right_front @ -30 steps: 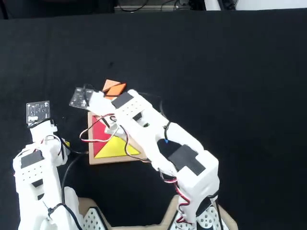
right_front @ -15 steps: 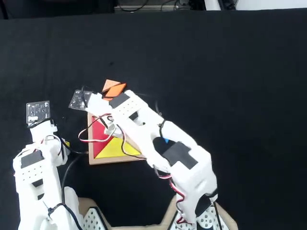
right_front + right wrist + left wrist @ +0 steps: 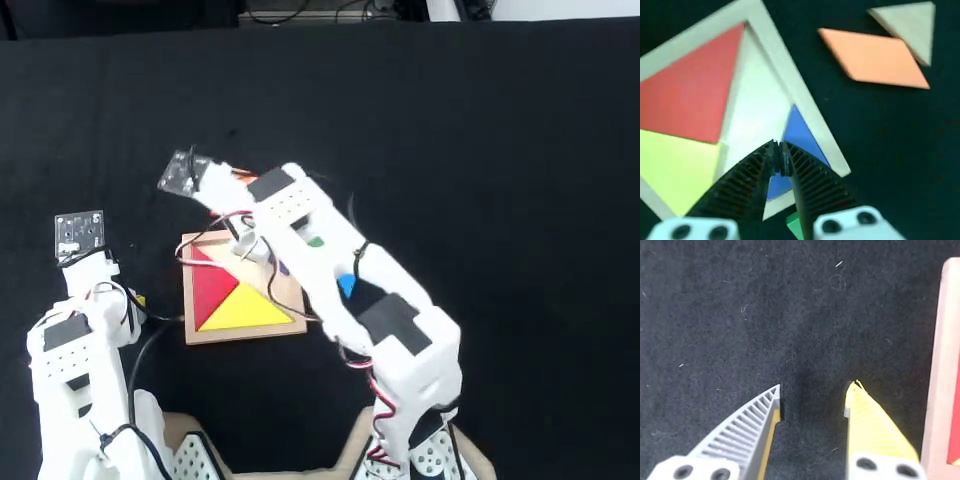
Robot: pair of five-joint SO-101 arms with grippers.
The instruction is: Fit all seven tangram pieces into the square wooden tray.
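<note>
Right gripper [image 3: 777,150] pressed together, hiding part of blue piece [image 3: 800,132]; left gripper [image 3: 816,387] spread.

Lighting even and diffuse, from above.
Matte black desk [image 3: 520,150] soaks up the light; my left pincer [image 3: 817,385] throws one faint, soft shadow beneath it; the tray [image 3: 757,105] floor reads washed-out pale.
</note>
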